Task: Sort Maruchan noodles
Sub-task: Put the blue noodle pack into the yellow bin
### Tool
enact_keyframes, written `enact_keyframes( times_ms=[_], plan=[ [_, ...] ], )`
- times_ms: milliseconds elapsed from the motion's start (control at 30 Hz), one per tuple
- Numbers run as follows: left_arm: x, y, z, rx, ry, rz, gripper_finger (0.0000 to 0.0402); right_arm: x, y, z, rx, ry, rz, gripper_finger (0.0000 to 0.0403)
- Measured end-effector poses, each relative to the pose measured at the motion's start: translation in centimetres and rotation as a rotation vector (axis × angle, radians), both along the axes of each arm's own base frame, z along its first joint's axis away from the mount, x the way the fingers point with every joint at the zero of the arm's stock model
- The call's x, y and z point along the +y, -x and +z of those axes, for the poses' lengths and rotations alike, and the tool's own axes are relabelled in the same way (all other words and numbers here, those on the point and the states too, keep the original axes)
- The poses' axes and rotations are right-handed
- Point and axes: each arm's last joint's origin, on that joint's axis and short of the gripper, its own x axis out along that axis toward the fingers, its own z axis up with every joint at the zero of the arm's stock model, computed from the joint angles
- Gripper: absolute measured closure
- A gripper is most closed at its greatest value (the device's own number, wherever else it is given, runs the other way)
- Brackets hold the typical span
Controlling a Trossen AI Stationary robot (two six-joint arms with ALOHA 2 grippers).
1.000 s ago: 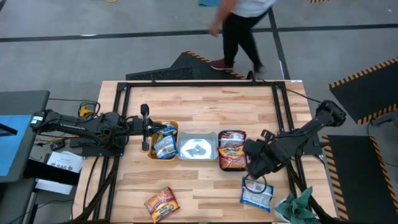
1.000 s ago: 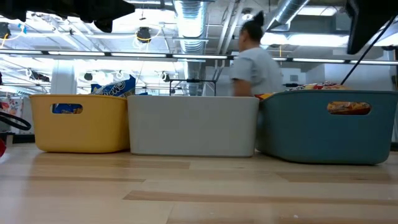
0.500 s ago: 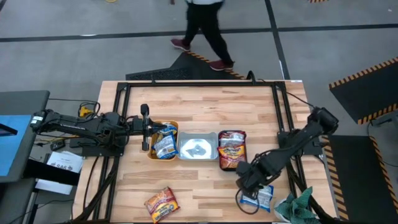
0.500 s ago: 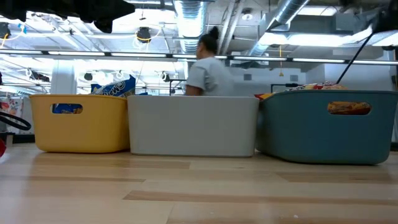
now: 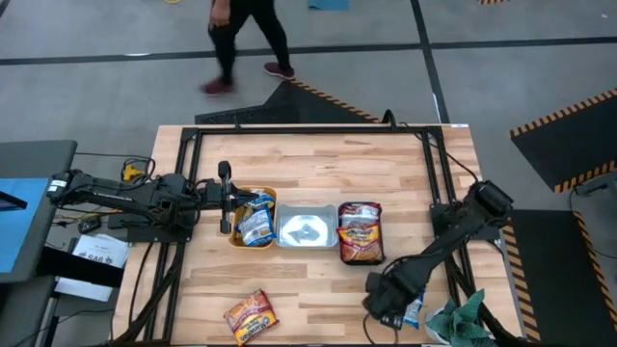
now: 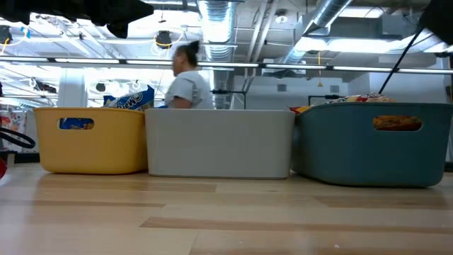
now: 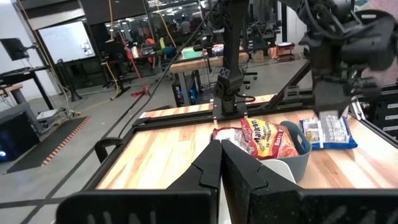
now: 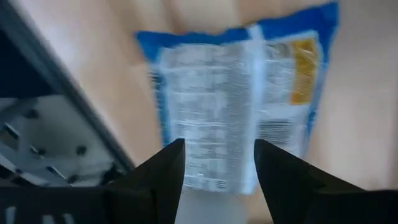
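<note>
A blue-and-white noodle packet (image 8: 236, 106) lies flat near the table's near right corner, partly hidden under my right arm in the high view (image 5: 414, 309). My right gripper (image 8: 219, 144) (image 5: 384, 306) hangs over it, open, fingers pointing down over its one end. A red-orange packet (image 5: 251, 315) lies on the near left of the table. Blue packets sit in the orange tray (image 5: 253, 217). Red-orange packets fill the teal tray (image 5: 360, 231). My left gripper (image 7: 221, 144) (image 5: 226, 198) waits, shut, beside the orange tray. My right gripper comes at the blue-and-white packet's end (image 8: 214, 177) from above, pointing down, one finger (image 8: 165, 171) to each side of it. Whether the fingertips touch the packet I cannot tell. The packet lies flat on the table.
The three trays stand in a row across the table's middle: orange (image 6: 92, 138), white (image 6: 219, 142), teal (image 6: 375, 142). A green cloth (image 5: 463, 318) lies at the near right corner, close to my right gripper. A person (image 5: 241, 39) walks beyond the far edge.
My right gripper has moved from beside the teal tray toward the table's near edge and down over the blue-and-white packet, covering more of it in the high view. The person behind the table has walked toward the left.
</note>
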Motion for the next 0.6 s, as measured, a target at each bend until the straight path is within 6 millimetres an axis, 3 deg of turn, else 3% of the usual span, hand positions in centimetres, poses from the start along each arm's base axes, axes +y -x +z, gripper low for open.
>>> enact_keyframes(
  times_ms=[200, 267, 433, 600],
  plan=[
    [0.0, 0.0, 0.0, -0.005, 0.0, 0.0, 0.0401, 0.3, 1.0, 2.2, -0.171, 0.044, -0.054, 0.0192],
    [0.0, 0.0, 0.1, -0.013, 0.001, 0.0, 0.0401, -0.1, 1.3, 1.8, -0.203, 0.031, -0.096, 0.0195],
    [0.0, 0.0, 0.1, -0.012, 0.001, 0.0, 0.0401, -1.3, 3.3, -1.5, -0.169, -0.069, -0.2, 0.0201],
    [0.0, 0.0, 0.1, -0.011, -0.016, 0.002, 0.0401, -2.1, 4.6, -1.0, -0.237, -0.099, -0.259, 0.0202]
  ],
)
